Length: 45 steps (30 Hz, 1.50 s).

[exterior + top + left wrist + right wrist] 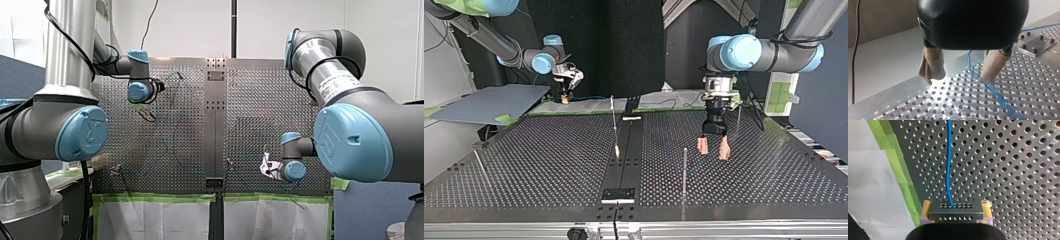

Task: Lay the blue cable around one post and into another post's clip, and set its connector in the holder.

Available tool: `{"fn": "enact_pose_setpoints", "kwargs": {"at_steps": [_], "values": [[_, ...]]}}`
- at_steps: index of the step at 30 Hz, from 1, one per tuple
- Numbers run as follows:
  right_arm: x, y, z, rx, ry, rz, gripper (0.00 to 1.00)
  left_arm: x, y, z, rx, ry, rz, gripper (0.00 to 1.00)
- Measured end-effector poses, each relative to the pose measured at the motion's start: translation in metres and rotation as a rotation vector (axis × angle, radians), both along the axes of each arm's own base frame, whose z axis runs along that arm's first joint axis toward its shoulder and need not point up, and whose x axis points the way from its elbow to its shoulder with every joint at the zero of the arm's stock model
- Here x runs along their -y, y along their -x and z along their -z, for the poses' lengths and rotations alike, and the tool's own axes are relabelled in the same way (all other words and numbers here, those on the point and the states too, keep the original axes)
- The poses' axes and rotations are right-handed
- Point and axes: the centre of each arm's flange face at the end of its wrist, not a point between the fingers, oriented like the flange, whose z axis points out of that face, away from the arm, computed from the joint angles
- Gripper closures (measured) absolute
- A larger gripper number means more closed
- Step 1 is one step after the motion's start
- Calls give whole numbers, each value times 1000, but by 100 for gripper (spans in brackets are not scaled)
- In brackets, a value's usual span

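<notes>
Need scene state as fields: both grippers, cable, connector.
left gripper: open, beige pads, over the table, holding nothing
right gripper: shut on connector, yellow pads
connector: grey block clamped between the pads
blue cable: leaves connector, runs ahead across table; a stretch lies between left gripper's fingers, ungripped

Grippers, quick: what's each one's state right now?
Left gripper: open, holding nothing.
Right gripper: closed on the connector.
</notes>
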Motion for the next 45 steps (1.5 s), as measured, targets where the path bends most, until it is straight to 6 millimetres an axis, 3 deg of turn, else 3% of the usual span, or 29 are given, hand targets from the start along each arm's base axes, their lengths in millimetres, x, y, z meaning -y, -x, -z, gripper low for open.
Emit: {"fn": "enact_pose_setpoints", "kwargs": {"at_steps": [9, 19, 35, 45], "values": [[0, 0, 0, 0, 1, -1, 100, -17, 4, -12, -3, -20, -94, 0], [0, 0, 0, 1, 1, 0, 100, -15, -3, -23, 26, -6, -65, 0], [0, -1, 0, 1, 1, -2, 100, 0, -50, -21, 11, -1, -21, 0], [2, 2, 0, 2, 0, 4, 100, 3, -64, -11, -5, -10, -1, 0]]}}
